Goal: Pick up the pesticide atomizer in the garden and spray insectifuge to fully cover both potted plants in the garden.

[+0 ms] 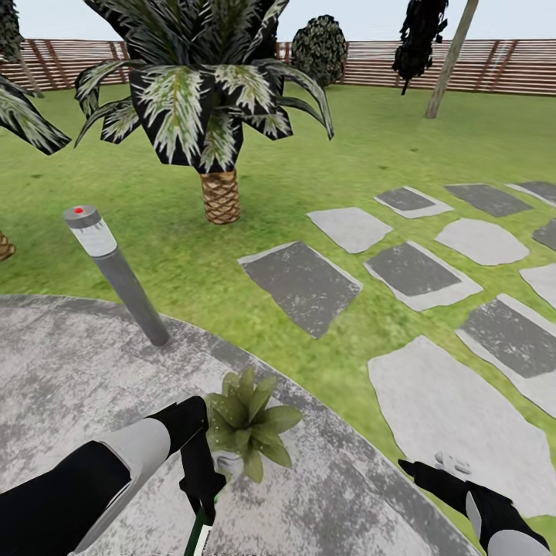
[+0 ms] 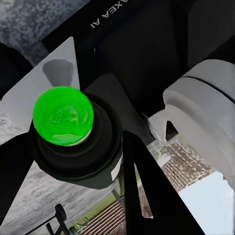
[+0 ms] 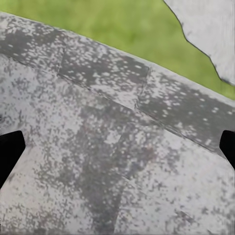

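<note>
My left gripper (image 1: pixel 203 488) is shut on the pesticide atomizer (image 1: pixel 201 533), whose green and white body pokes out below the fingers. In the left wrist view the atomizer (image 2: pixel 62 115) shows end-on as a bright green dome in a dark collar, between the black fingers (image 2: pixel 152 196). One potted plant (image 1: pixel 247 421), a low rosette of pointed green leaves in a small grey pot, stands on the round patio (image 1: pixel 69 371) just right of that gripper, nearly touching it. The second potted plant is out of view. Over the patio edge my right gripper (image 1: pixel 426 468) stands open and empty, its fingertips (image 3: pixel 10 149) wide apart.
A tilted grey lamp post (image 1: pixel 116 270) with a red dot stands at the patio's rim. A palm tree (image 1: pixel 220 193) grows on the lawn behind. Grey stepping stones (image 1: pixel 301 282) run to the right, and a brown slatted fence (image 1: pixel 432 66) closes the back.
</note>
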